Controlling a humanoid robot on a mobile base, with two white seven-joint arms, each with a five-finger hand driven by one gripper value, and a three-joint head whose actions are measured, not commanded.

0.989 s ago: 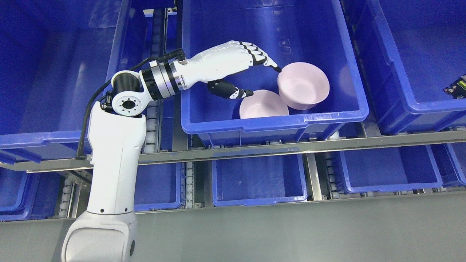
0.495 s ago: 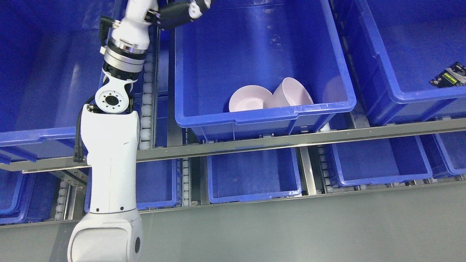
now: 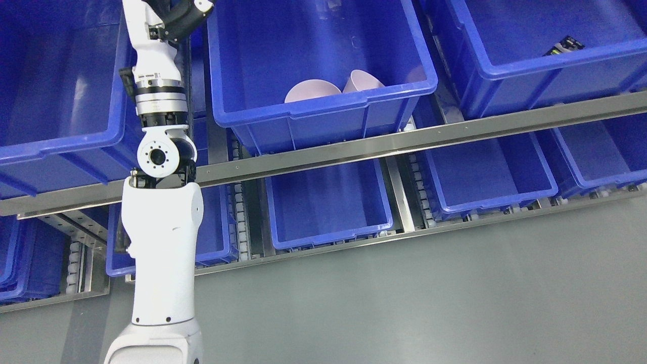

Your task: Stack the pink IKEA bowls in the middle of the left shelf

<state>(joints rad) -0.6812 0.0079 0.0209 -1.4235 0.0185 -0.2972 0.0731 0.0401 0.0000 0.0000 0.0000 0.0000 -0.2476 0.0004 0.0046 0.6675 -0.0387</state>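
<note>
Above, the left hand [image 3: 189,9] is cropped, fingers' state unclear; bowls [image 3: 312,92] half-hidden.

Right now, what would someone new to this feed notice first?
The robot's white left arm rises up the left side of the picture, its hand cut off by the top edge. Next come two pale pink plastic bowls side by side at the front of the big blue plastic bin on the upper shelf, not stacked, the right one tipped. Blue bins fill the rest of the racks.
</note>
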